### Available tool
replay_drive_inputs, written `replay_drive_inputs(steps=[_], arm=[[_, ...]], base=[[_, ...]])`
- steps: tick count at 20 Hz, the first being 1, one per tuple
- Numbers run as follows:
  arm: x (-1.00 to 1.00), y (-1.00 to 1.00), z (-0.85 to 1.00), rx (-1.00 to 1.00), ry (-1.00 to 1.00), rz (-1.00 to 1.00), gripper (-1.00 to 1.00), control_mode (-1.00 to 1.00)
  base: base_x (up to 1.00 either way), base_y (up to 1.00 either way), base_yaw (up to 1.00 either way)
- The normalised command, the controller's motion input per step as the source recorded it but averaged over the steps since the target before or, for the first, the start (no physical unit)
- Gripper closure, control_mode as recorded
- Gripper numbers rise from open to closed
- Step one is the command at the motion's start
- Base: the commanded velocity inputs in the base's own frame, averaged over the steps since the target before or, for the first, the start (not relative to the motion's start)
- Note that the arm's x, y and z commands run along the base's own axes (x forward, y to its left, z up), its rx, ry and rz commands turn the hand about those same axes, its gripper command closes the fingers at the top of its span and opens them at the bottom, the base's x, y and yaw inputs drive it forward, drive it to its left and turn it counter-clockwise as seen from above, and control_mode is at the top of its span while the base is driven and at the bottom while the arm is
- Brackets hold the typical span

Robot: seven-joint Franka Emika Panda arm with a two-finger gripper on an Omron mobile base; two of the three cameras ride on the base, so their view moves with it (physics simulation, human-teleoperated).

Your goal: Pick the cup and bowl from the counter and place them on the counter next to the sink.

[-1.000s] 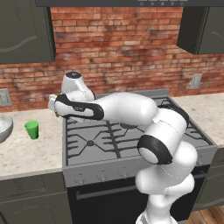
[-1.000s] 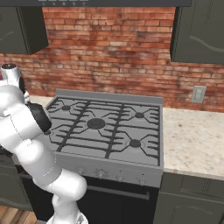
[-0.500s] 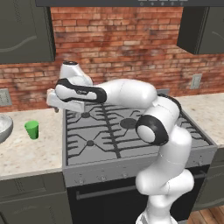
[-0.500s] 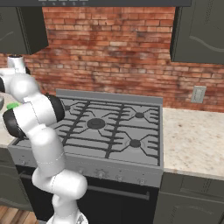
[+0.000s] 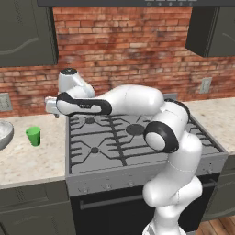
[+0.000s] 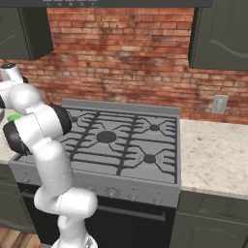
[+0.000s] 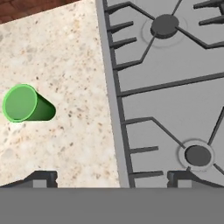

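The cup stood on the counter, left of the stove.
I had the gripper hanging over the stove's left edge, fingers spread wide, nothing held.

The left base view is looking forward and down from behind the arm's left; the right base view is doing likewise from its right, both sharing the stove. The hand view is looking closely down where counter is meeting stove.
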Motion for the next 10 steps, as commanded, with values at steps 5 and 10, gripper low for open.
replay_drive_inputs(steps=[5, 10], arm=[[0.11, 0.01, -0.33, 0.01, -0.05, 0.03, -1.0, -1.0], [0.3, 0.09, -0.07, 0.06, 0.06, 0.0, -1.0, -1.0]], base=[[0.0, 0.0, 0.0], [0.0, 0.0, 0.0]])
